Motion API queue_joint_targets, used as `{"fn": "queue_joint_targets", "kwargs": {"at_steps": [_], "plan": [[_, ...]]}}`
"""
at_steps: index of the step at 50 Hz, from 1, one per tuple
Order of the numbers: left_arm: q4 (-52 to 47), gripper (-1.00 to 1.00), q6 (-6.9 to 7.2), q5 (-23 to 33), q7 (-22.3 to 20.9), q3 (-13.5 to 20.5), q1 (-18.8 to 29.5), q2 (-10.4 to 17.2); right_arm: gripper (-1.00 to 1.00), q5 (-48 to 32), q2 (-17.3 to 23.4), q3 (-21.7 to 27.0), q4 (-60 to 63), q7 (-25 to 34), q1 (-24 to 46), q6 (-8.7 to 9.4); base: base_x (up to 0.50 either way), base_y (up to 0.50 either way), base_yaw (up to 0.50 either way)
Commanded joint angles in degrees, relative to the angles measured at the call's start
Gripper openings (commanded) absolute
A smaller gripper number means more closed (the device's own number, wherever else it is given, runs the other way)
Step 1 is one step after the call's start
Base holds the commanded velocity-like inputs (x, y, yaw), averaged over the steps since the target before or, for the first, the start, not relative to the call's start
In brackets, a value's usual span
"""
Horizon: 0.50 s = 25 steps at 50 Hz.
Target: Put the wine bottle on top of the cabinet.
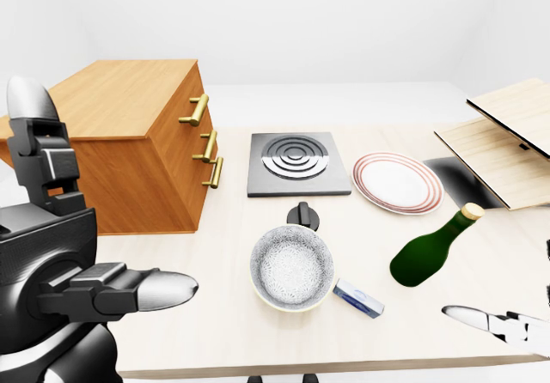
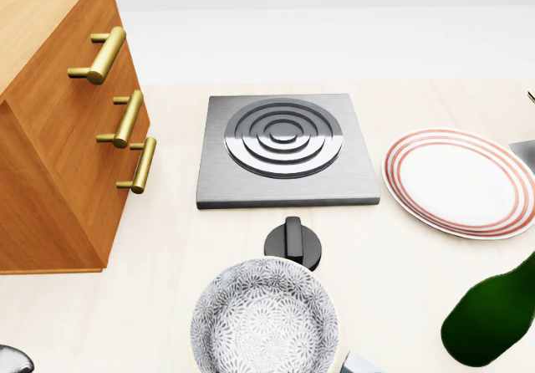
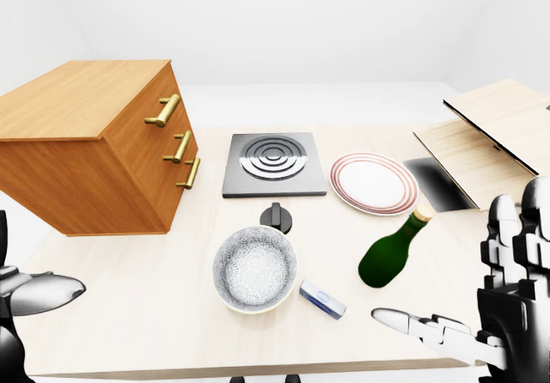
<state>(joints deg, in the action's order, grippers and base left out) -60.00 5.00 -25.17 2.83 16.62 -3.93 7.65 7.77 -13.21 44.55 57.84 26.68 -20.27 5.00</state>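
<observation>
A dark green wine bottle (image 1: 427,252) with a pale cap lies on its side on the light table (image 1: 223,314), neck pointing up and to the right. At the left stands the wooden cabinet (image 1: 129,138) with three brass drawer handles; its flat top is bare. My left hand (image 1: 163,290) is low at the left, open, fingers stretched towards the bowl, far from the bottle. My right hand (image 3: 412,323) is open at the lower right, its fingers reaching left just below the bottle without touching it. The head view shows only the bottle's base (image 2: 491,321).
A square hotplate (image 1: 296,161) with its black knob (image 1: 302,217) sits mid-table. Below it is a patterned bowl (image 1: 292,267), beside a small blue and silver object (image 1: 358,298). A red-rimmed plate (image 1: 397,182), a dark tray (image 1: 455,181) and wooden boards (image 1: 507,142) fill the right.
</observation>
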Motion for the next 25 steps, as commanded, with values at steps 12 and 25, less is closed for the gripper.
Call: {"fn": "queue_joint_targets", "kwargs": {"at_steps": [12, 25], "plan": [[0.00, 1.00, 0.00, 0.41, -0.33, -0.27, -0.38, -0.34, 1.00, -2.31, -1.19, -2.11, -6.18, 0.31, -0.86, 0.00, 0.00, 0.00, 0.00], [0.00, 1.00, 0.00, 2.58, -2.26, -0.28, -0.06, -2.02, 1.00, -2.58, -0.13, -3.26, -12.72, -1.54, -0.59, 0.00, 0.00, 0.00, 0.00]]}}
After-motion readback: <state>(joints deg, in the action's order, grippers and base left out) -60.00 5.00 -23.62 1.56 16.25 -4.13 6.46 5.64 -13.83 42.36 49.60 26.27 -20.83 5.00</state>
